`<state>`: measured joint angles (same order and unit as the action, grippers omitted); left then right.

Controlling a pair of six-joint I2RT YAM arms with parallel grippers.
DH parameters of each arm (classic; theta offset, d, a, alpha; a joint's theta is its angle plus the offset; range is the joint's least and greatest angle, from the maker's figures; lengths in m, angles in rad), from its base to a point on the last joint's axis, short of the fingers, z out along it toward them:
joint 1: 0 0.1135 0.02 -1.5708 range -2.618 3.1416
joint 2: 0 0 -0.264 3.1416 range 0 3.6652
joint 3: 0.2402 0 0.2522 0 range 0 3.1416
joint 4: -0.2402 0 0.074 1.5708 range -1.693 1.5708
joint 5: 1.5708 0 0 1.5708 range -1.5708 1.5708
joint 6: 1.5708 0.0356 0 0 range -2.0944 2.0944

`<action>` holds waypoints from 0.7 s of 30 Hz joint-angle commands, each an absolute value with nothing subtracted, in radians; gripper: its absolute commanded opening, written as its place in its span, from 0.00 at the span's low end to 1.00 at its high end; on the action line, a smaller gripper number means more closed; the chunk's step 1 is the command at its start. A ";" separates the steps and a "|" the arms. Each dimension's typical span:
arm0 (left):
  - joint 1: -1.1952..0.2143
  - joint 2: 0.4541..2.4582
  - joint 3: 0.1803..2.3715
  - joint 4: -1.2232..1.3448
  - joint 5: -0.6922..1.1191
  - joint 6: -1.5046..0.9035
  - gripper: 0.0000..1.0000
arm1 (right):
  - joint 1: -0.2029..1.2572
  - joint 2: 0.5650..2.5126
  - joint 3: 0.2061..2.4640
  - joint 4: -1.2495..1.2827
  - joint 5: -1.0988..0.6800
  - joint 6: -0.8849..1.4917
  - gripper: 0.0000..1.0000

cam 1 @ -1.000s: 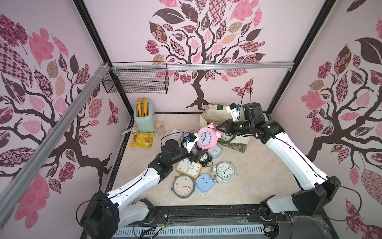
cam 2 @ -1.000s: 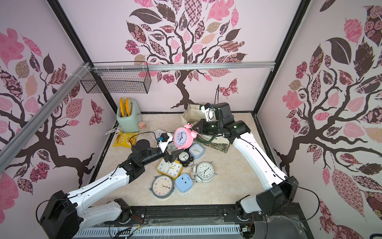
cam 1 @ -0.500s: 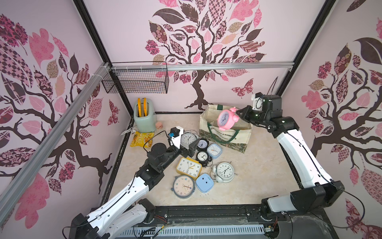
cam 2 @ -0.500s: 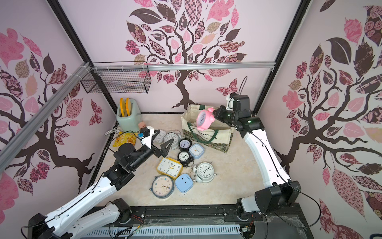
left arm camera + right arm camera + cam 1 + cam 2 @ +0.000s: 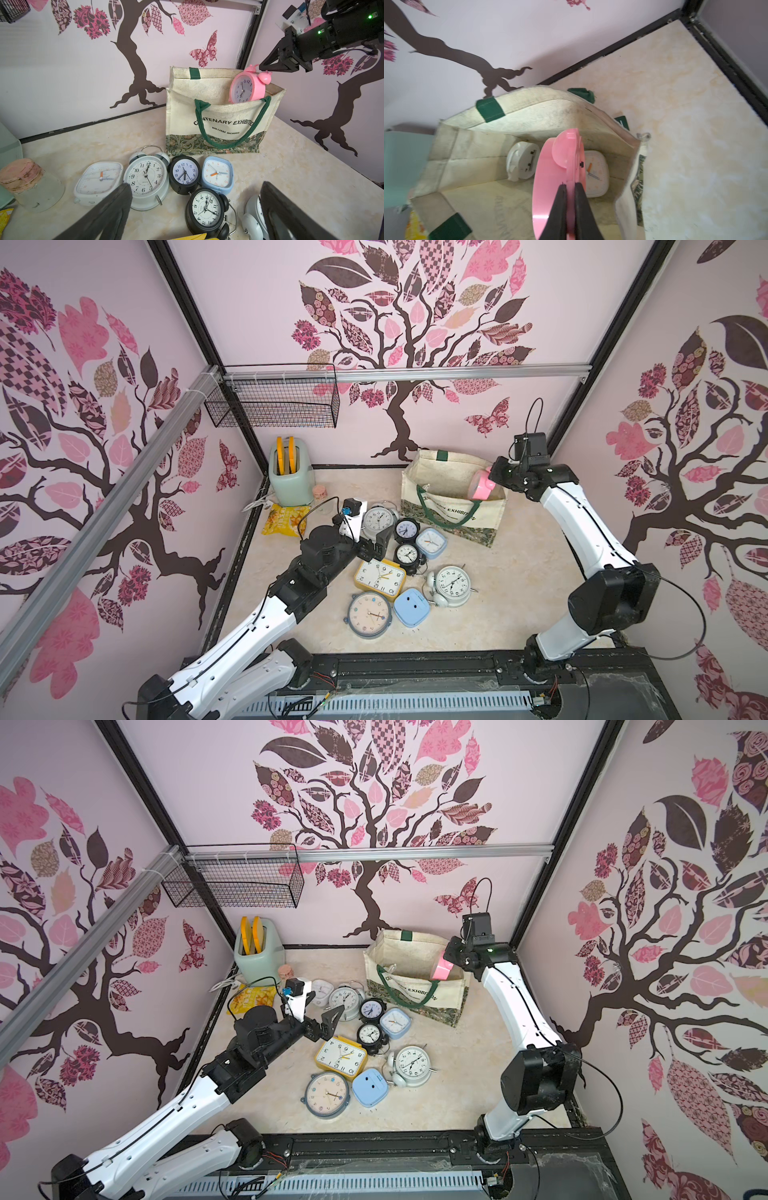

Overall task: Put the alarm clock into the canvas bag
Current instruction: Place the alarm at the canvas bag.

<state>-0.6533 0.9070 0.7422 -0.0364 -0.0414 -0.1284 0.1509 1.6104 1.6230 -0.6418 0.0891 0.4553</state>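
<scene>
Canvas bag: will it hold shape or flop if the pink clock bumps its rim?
Probably holds: the canvas bag stands upright, mouth open. Its rim bows in the right wrist view, so the wall likely gives a little. A round clock and a square clock inside should steady it against tipping.

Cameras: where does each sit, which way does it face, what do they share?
Top views: high at the front, looking down over the table; left arm and right arm show.
Left wrist: low, facing the cream canvas tote bag; the left gripper, open, and the right gripper show.
Right wrist: above the bag's mouth, looking in; right gripper shut on the pink twin-bell alarm clock.
Shared: all show bag and clock.
</scene>
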 commanded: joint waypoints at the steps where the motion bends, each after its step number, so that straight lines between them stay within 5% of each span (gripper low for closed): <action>1: -0.655 0.922 0.768 -0.059 -0.005 -0.144 0.98 | 0.224 1.625 1.699 -0.701 0.333 0.394 0.00; 10: -0.655 0.906 0.757 -0.050 -0.014 -0.146 0.98 | 0.281 1.675 1.694 -0.818 0.623 0.424 0.00; 21: -0.656 0.898 0.753 -0.045 -0.020 -0.155 0.98 | 0.300 1.749 1.625 -0.856 0.738 0.467 0.00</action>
